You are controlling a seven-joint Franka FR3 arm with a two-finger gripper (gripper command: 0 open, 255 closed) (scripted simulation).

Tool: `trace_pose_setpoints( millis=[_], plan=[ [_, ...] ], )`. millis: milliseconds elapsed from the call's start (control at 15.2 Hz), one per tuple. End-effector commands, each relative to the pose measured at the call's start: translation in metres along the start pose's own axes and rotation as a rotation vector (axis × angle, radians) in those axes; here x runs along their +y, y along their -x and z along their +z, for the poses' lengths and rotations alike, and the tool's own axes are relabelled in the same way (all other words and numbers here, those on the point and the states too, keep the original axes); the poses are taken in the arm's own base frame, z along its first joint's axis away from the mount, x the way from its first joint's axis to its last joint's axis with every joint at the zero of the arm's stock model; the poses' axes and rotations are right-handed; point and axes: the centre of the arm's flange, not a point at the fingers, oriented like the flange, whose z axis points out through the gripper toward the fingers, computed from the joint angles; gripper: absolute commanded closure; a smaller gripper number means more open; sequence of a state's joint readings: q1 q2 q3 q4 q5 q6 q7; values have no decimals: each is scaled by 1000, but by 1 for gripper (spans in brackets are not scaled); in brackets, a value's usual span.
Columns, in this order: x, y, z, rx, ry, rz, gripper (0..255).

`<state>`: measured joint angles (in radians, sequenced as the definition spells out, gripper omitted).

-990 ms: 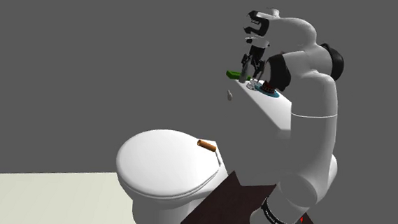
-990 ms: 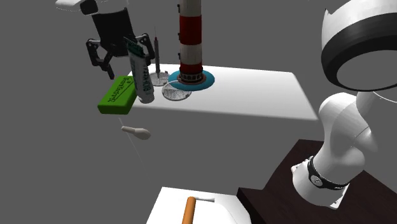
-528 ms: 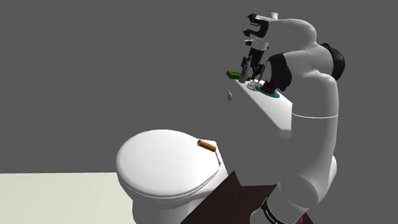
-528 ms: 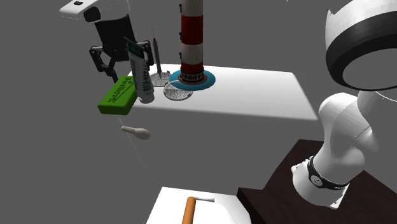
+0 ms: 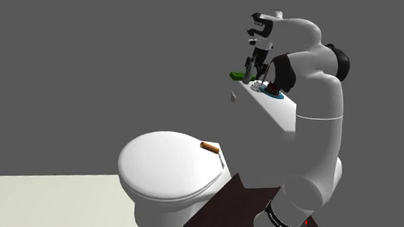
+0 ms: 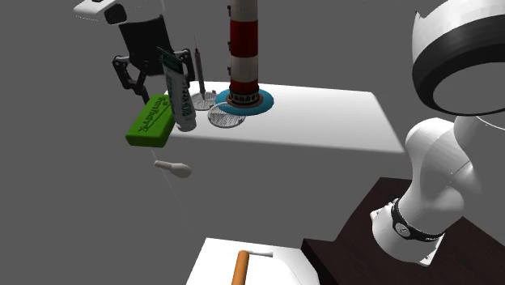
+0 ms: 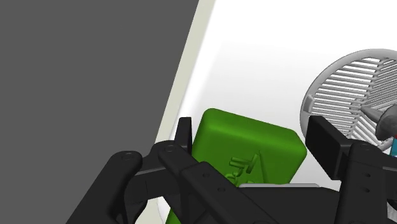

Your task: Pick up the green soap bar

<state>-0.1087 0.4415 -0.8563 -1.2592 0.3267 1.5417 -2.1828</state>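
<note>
The green soap bar (image 6: 151, 120) lies at the end of the white toilet tank top (image 6: 324, 121), on the second exterior view's left. In the shoulder view the soap bar (image 5: 234, 75) is a small green block at the tank's far end. My black gripper (image 6: 148, 97) comes down on it from above. Seen from the wrist, the gripper (image 7: 254, 141) is open around the soap bar (image 7: 254, 149), with a finger standing off each long side. The fingertips' lower ends are hidden behind the bar and an upright tube.
A white-and-green tube (image 6: 179, 91) stands upright right beside the soap. Behind it are a thin dark stick (image 6: 199, 69), round mesh discs (image 6: 225, 118) and a red-and-white striped tower (image 6: 244, 48) on a blue dish. Below are the toilet lid (image 5: 166, 164) with a brown cylinder (image 5: 210, 146).
The fingers are still open around the soap bar. The bar has shifted only slightly; the arm has hardly moved.
</note>
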Motion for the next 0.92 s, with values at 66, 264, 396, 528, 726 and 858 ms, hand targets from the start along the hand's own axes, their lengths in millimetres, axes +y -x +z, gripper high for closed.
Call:
trace_pose_setpoints(
  millis=[66,264,396,528,726,858],
  plan=[
    [0,0,-15,0,0,0,255],
    [0,0,-30,0,0,0,255],
    [0,0,-41,0,0,0,255],
    [0,0,-52,0,0,0,255],
    [0,0,-67,0,0,0,255],
    [-1,-1,-73,0,0,0,255]
  ],
)
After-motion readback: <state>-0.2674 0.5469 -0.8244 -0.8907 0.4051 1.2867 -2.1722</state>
